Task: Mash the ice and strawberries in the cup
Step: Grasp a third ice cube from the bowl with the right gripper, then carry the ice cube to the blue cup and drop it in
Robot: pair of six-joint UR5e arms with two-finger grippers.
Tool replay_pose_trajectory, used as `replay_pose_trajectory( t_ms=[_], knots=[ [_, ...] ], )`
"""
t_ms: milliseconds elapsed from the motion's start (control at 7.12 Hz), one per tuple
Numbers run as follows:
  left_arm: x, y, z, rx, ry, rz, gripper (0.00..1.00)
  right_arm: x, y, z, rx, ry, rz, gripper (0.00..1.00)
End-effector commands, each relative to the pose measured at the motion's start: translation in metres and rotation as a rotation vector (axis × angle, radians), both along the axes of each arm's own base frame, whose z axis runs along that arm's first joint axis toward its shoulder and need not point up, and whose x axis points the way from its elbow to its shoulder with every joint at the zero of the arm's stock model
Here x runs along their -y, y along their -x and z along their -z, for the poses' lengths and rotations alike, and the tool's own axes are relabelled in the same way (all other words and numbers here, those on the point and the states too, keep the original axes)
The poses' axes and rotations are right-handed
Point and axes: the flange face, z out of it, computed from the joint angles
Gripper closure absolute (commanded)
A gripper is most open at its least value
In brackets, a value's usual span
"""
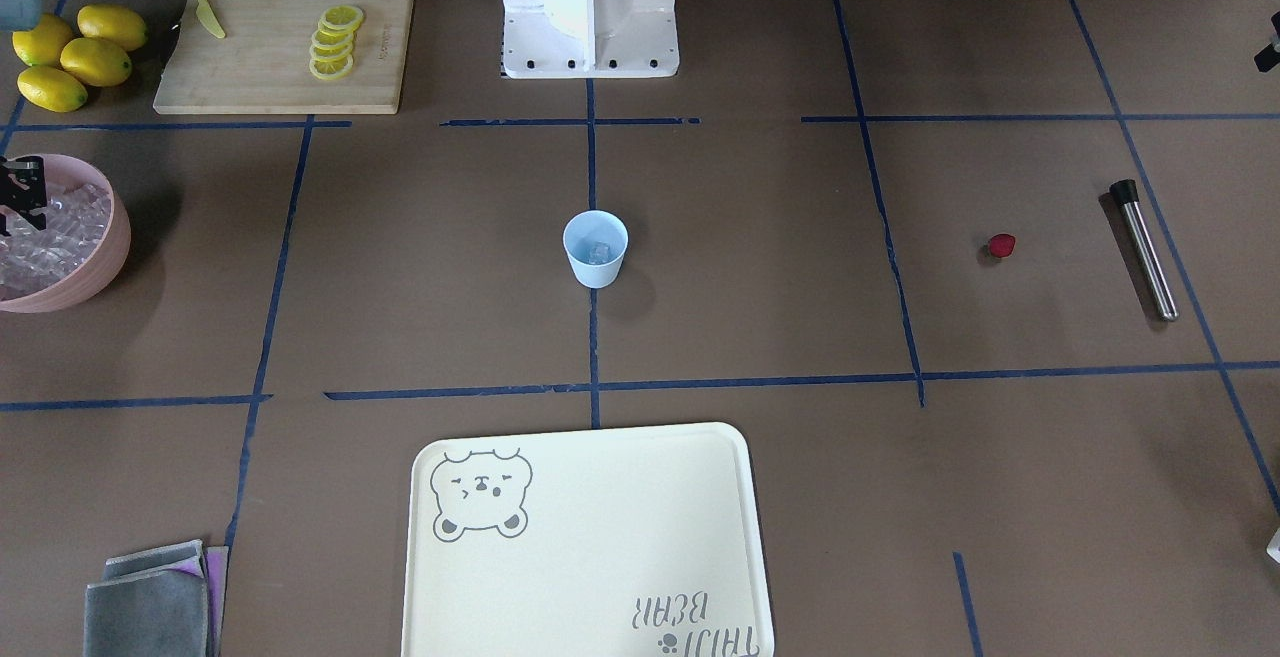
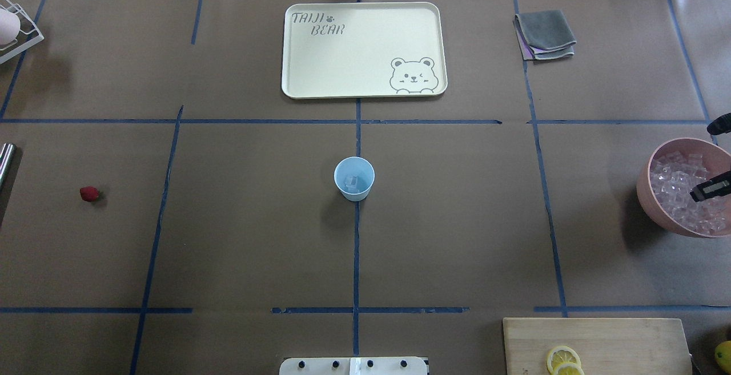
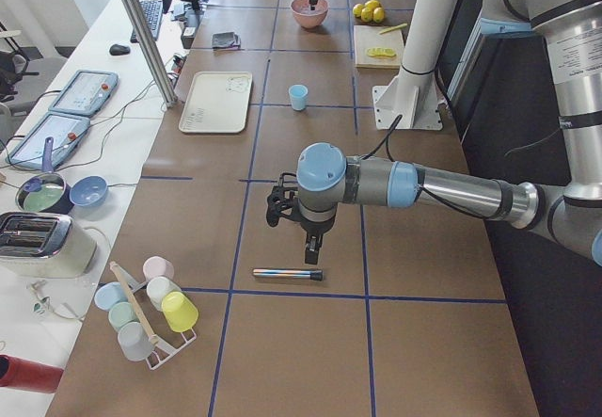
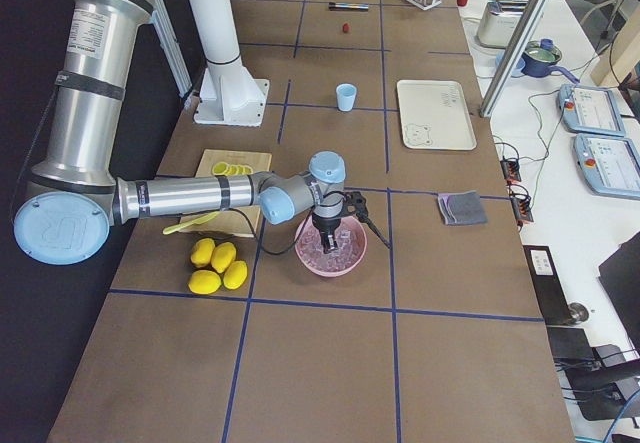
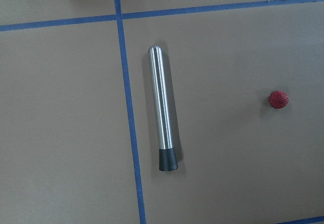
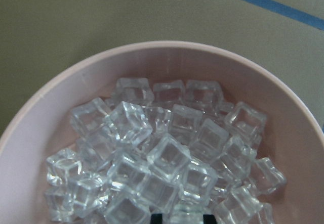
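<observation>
Inspection of the brown paper-covered surface [image 2: 257, 221] with blue tape lines, directions taken from the overhead view:

- The pale-blue tapered plastic cup [image 2: 354, 178] stands upright at the centre, on a tape line. One clear ice cube [image 2: 352, 181] lies inside it.
- The dark-red strawberry piece [image 2: 88, 193] lies on the surface at 9 o'clock from the cup, well apart from it.
- A steel muddler with a black tip [image 5: 163, 107] lies flat beyond the strawberry piece, near it but not touching.
- The left gripper [image 3: 310, 248] hangs above the muddler, clear of it. It shows in the left side view only, and its fingers are wide apart.
- A large pink bowl [image 2: 651, 204] sits at 3 o'clock from the cup, well apart, holding a heap of clear ice cubes [image 6: 162, 158].
- The right gripper [image 2: 710, 189] is over this bowl, low at the heap. Its fingers are partly apart and closing.
- A cream rectangular tray with a bear print [image 2: 342, 61] lies at 12 o'clock and folded grey cloths [image 2: 545, 33] at 2 o'clock.
- A wooden cutting board [image 1: 270, 47] at 4 o'clock carries lemon slices [image 1: 335, 42] and a yellow knife [image 1: 203, 2], with whole lemons [image 1: 75, 55] just beside it
</observation>
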Motion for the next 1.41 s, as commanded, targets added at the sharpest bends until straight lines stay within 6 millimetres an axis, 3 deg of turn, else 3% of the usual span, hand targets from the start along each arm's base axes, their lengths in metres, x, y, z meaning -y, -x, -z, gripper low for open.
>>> replay_pose_trajectory(
  t_ms=[0, 281, 422, 562, 703, 843, 984, 1124, 1265],
  knots=[
    [0.0, 0.0, 0.0, 0.001, -0.001, 0.0, 0.0, 0.0, -0.002, 0.009, 0.008, -0.016, -0.002, 1.0],
    [0.0, 0.0, 0.0, -0.001, -0.003, 0.0, 0.0, 0.002, -0.003, 0.078, 0.085, -0.072, -0.051, 1.0],
    [0.0, 0.0, 0.002, -0.001, -0.009, 0.0, 0.0, 0.008, 0.004, 0.11, 0.16, 0.006, -0.153, 1.0],
    [0.001, -0.001, 0.0, 0.001, -0.01, -0.003, 0.0, 0.01, 0.018, 0.142, 0.242, 0.075, -0.205, 1.0],
    [0.001, -0.001, 0.003, -0.001, -0.016, -0.004, 0.0, 0.018, 0.048, 0.197, 0.331, 0.127, -0.253, 1.0],
    [0.001, -0.001, 0.005, -0.007, -0.017, -0.004, 0.0, 0.02, 0.109, 0.254, 0.401, 0.202, -0.297, 1.0],
    [0.001, -0.001, 0.005, -0.012, -0.019, -0.004, 0.0, 0.007, 0.18, 0.311, 0.452, 0.246, -0.365, 1.0],
    [0.001, -0.001, 0.005, -0.012, -0.018, -0.005, 0.0, -0.009, 0.24, 0.356, 0.494, 0.289, -0.429, 1.0],
    [0.001, -0.001, 0.004, -0.012, -0.017, -0.005, 0.0, -0.012, 0.287, 0.397, 0.477, 0.308, -0.465, 1.0]
  ],
)
